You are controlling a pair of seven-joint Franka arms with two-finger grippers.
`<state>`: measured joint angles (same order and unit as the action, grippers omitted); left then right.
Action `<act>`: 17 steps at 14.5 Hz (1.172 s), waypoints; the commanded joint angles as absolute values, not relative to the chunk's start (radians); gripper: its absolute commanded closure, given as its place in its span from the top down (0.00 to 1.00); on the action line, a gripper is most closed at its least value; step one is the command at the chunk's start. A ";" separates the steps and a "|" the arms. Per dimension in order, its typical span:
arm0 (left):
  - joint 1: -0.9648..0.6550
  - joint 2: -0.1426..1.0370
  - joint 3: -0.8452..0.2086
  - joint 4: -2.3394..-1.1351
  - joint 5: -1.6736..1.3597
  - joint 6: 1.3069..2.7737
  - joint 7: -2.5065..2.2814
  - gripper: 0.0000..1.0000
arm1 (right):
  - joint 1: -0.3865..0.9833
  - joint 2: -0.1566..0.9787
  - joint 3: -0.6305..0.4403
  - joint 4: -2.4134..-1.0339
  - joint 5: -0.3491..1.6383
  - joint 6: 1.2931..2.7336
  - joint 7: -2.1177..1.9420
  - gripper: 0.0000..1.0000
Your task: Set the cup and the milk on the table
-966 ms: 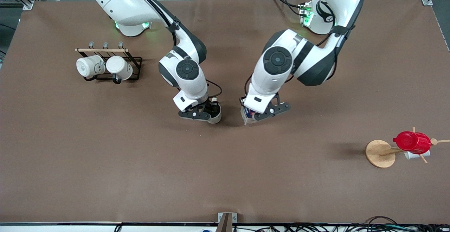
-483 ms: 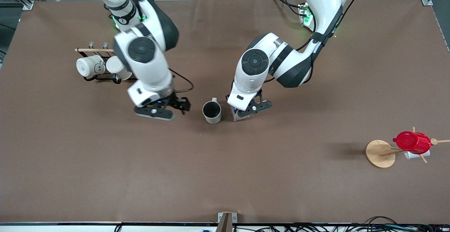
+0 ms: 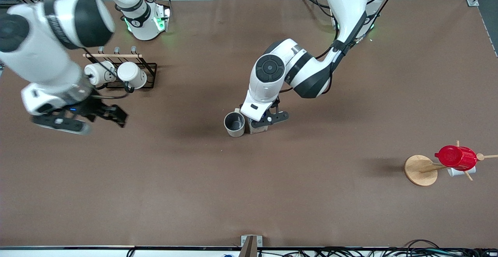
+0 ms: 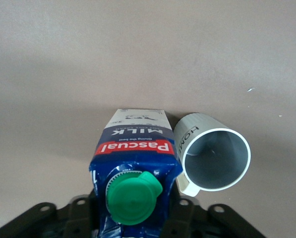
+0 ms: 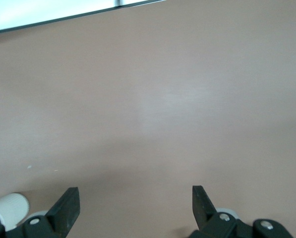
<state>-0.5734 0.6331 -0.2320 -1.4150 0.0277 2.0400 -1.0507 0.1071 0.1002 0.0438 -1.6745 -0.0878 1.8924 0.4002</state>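
Observation:
The off-white cup (image 3: 234, 124) with its dark grey inside stands upright near the middle of the brown table (image 3: 311, 210). It also shows in the left wrist view (image 4: 214, 158), handle toward the camera. My left gripper (image 3: 260, 123) is letting go of the dark blue milk (image 3: 253, 129) with the green cap, which stands upright right beside the cup, on the side toward the left arm's end. In the left wrist view the milk (image 4: 135, 163) sits between the left gripper's (image 4: 136, 208) black fingers. My right gripper (image 3: 118, 117) is open and empty, up over the table near the mug rack. The right wrist view shows the right gripper (image 5: 135, 203) spread wide.
A black wire rack (image 3: 149, 70) with two white mugs stands toward the right arm's end. A wooden mug tree (image 3: 420, 170) holding a red cup (image 3: 455, 157) stands toward the left arm's end. A white mug (image 5: 9, 208) edges into the right wrist view.
My right gripper let go of the cup, opened, and swung away toward the right arm's end. My left gripper carried the milk sideways until it came beside the cup.

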 commanded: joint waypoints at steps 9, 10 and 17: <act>-0.280 0.315 -0.236 -1.393 0.163 1.732 -0.708 1.00 | -0.014 -0.051 -0.127 -1.646 0.058 1.671 -0.018 1.00; -0.240 0.280 -0.236 -1.393 0.164 1.651 -0.622 1.00 | -0.012 -0.048 -0.127 -1.617 0.048 1.669 -0.020 1.00; 0.033 0.077 -0.236 -1.449 0.039 1.529 -0.167 1.00 | 0.017 -0.035 -0.114 -1.582 0.015 1.637 0.052 1.00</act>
